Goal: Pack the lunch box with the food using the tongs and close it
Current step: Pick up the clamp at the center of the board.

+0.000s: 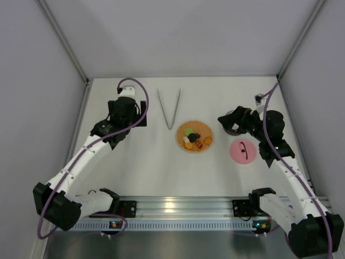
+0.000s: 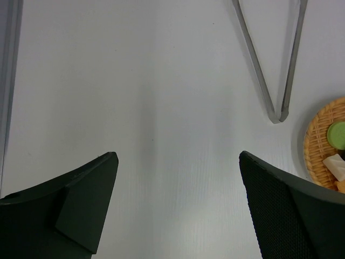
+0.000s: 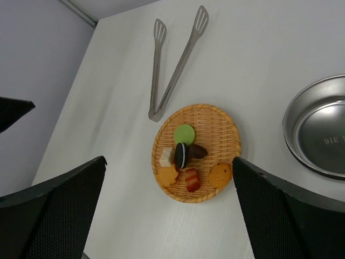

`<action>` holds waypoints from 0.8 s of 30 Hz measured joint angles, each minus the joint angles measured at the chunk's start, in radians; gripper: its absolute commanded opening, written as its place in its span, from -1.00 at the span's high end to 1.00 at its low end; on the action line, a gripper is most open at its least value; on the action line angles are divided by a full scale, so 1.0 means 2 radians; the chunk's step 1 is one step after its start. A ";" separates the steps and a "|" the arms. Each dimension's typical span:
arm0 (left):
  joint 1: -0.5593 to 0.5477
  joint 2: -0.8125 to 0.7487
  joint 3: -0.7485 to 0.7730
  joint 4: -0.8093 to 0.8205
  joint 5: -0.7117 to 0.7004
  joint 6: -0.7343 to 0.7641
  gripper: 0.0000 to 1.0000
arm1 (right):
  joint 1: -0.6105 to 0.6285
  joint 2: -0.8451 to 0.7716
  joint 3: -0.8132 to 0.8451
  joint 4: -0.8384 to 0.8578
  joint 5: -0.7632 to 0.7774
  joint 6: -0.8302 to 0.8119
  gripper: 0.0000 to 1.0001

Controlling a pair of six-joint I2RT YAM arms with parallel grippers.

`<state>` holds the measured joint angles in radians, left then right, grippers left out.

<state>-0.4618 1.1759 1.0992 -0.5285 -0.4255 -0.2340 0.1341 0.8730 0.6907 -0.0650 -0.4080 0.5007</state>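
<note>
The silver tongs (image 1: 168, 108) lie flat at the back of the table in a narrow V, joined end toward me (image 2: 276, 114) (image 3: 171, 73). The food (image 1: 193, 137) sits on an orange woven plate (image 3: 222, 129): a green disc (image 3: 184, 133), a black cookie (image 3: 180, 155), yellow rounds and a red-brown piece. The steel lunch box (image 3: 303, 129) stands empty right of the plate. Its pink lid (image 1: 242, 150) lies flat nearer to me. My left gripper (image 2: 177, 155) hangs open over bare table left of the tongs. My right gripper (image 3: 168, 159) is open high above the lunch box, holding nothing.
Grey walls enclose the table on the left, back and right. In the top view the right wrist (image 1: 240, 120) covers most of the lunch box. An aluminium rail (image 1: 178, 208) with both arm bases runs along the near edge.
</note>
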 measured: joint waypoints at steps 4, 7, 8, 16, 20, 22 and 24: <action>0.000 0.000 0.000 0.000 -0.004 0.000 -0.98 | 0.005 0.023 0.020 -0.020 0.009 -0.006 -0.99; 0.000 0.000 0.000 0.000 -0.009 0.000 -0.98 | 0.023 0.046 0.053 -0.038 0.034 -0.015 -0.99; 0.000 0.000 0.000 0.000 -0.010 0.000 -0.98 | 0.035 0.058 0.067 -0.043 0.046 -0.018 -0.99; 0.000 0.000 0.000 -0.002 -0.021 0.000 -0.98 | 0.147 0.228 0.220 -0.070 0.153 -0.026 -0.96; 0.000 0.000 0.000 -0.002 -0.022 0.000 -0.98 | 0.185 0.342 0.320 -0.095 0.211 -0.022 -0.92; 0.000 0.000 0.000 -0.002 -0.022 0.000 -0.98 | 0.203 0.404 0.378 -0.115 0.241 -0.018 -0.91; 0.000 0.000 0.000 -0.002 -0.022 0.000 -0.98 | 0.219 0.457 0.429 -0.129 0.266 -0.014 -0.91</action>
<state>-0.4618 1.1759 1.0992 -0.5327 -0.4694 -0.2340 0.5728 1.7863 1.5490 -0.3233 0.1238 0.4736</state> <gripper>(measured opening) 0.990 0.959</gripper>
